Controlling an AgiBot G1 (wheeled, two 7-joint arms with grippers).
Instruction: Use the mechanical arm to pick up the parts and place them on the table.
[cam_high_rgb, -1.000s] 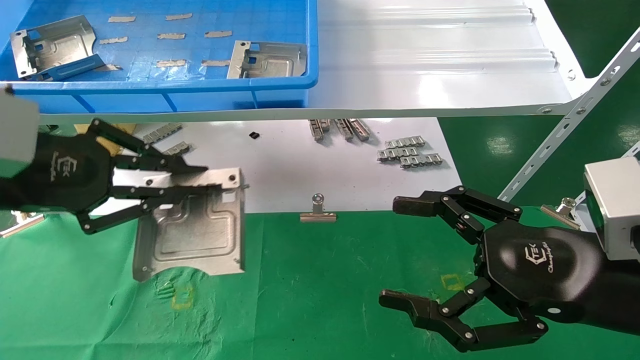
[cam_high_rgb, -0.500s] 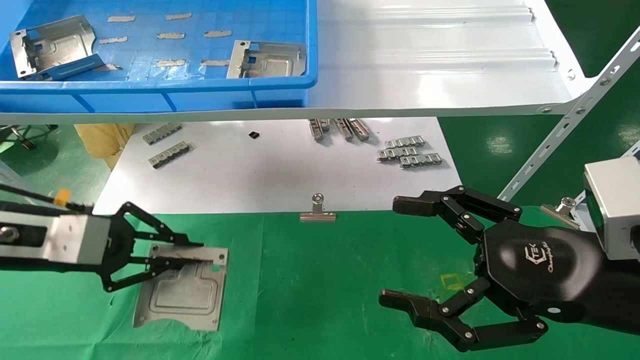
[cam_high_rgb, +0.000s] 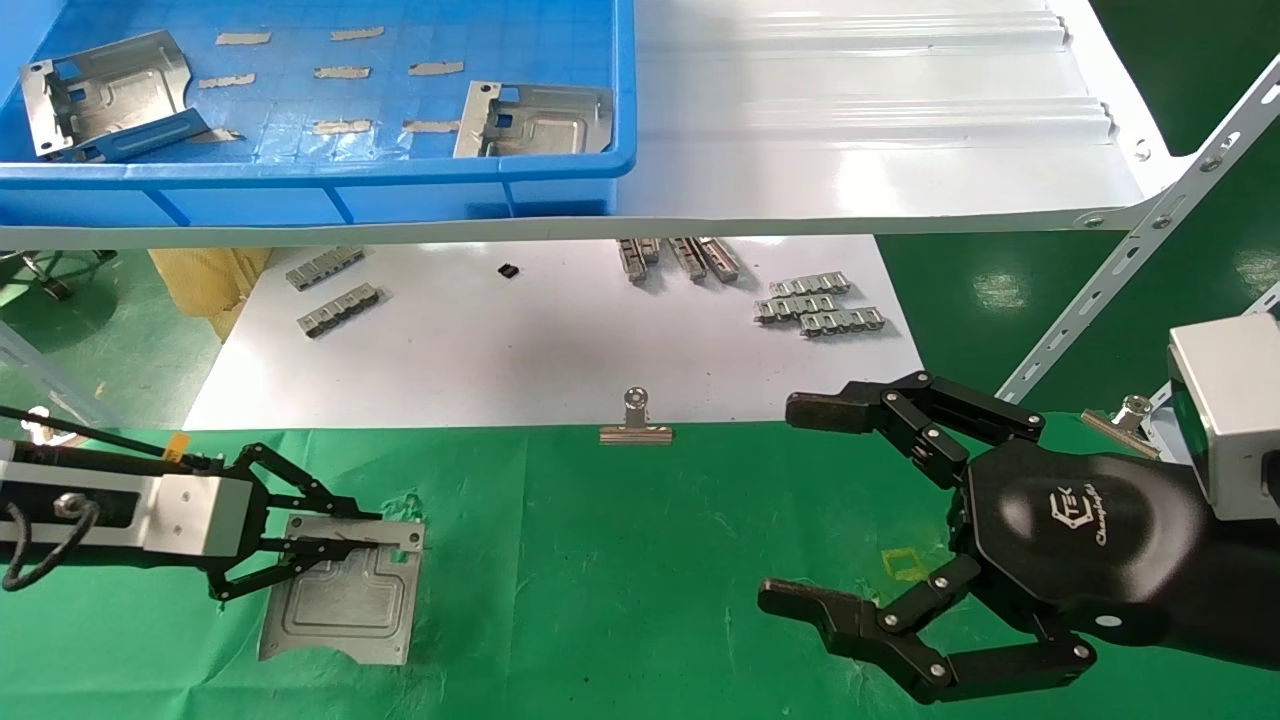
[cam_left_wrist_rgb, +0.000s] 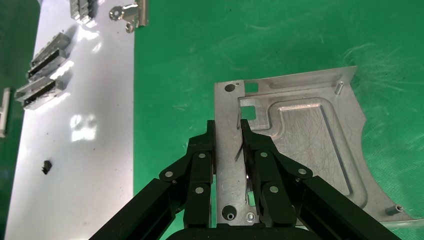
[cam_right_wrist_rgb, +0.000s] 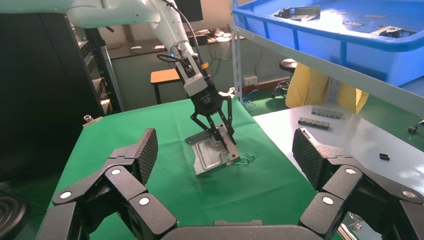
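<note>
My left gripper (cam_high_rgb: 385, 532) is shut on the edge of a shiny silver stamped part (cam_high_rgb: 345, 605). The part rests tilted on the green cloth of the table (cam_high_rgb: 620, 560) at the near left, its held edge slightly raised. In the left wrist view the black fingers (cam_left_wrist_rgb: 202, 160) clamp the plate's edge strip (cam_left_wrist_rgb: 227, 150). The right wrist view shows that gripper (cam_right_wrist_rgb: 222, 132) on the plate (cam_right_wrist_rgb: 207, 155). My right gripper (cam_high_rgb: 780, 505), the black multi-finger hand, hovers open and empty over the cloth at the right. Two more parts (cam_high_rgb: 100, 90) (cam_high_rgb: 535, 118) lie in the blue bin (cam_high_rgb: 320, 170).
The blue bin stands on a glossy white ribbed shelf (cam_high_rgb: 860, 130). A flat white sheet (cam_high_rgb: 560, 340) under the shelf carries small grey notched strips (cam_high_rgb: 820, 305). A silver binder clip (cam_high_rgb: 636, 425) sits at the sheet's front edge. A yellow square mark (cam_high_rgb: 905, 562) is near the right hand.
My left gripper has carried the part down and toward the near left, from above the sheet's edge onto the green cloth. The right hand has not moved.
</note>
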